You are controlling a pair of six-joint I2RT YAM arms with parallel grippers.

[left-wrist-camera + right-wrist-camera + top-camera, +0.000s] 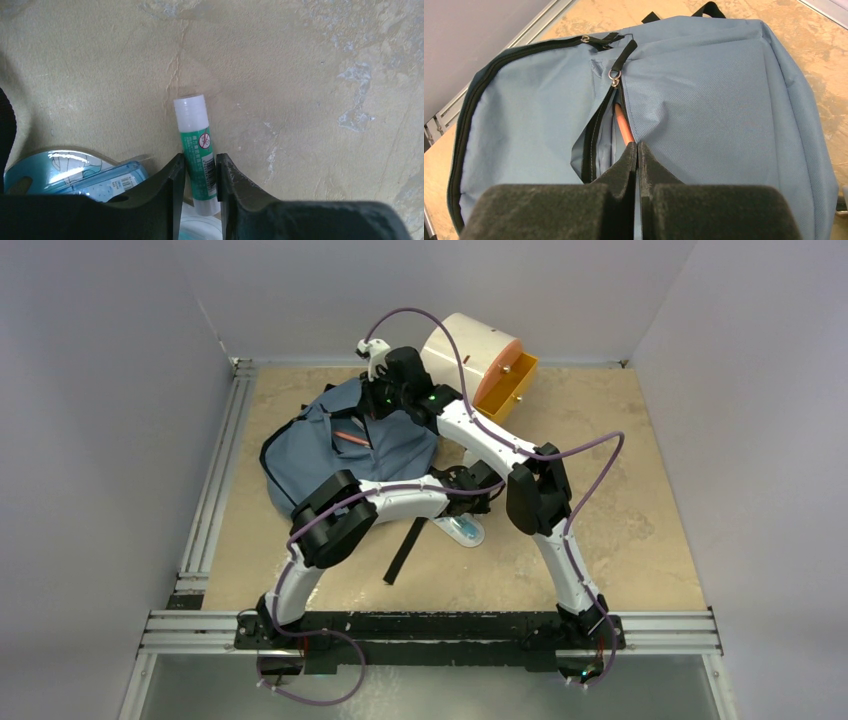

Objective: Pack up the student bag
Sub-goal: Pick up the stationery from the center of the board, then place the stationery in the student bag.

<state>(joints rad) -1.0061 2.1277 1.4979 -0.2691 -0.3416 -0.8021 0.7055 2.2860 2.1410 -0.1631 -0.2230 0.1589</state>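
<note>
1. The student bag [340,455] lies flat toward the far left corner of the tabletop [620,500]. One black strap [404,550] trails from it toward the near edge.
2. The front pocket's zipper is open, its metal pull [614,75] at the upper end of the slit. An orange pencil [622,122] pokes out of the gap.
3. The right gripper [638,147] is over the bag with its fingers closed tight together. Their tips sit at the fabric edge of the pocket opening, just below the pencil. I cannot tell whether any cloth is pinched between them.
4. The left gripper [201,159] is low over the middle of the tabletop. Its fingers [175,175] press both sides of a green glue stick [196,142] that has a white cap and lies on the surface.
5. A blue translucent plastic case [75,172] rests just beside the glue stick.
6. A cream cylindrical cabinet [465,350] stands at the far edge, and its orange drawer [507,385] is pulled out.
</note>
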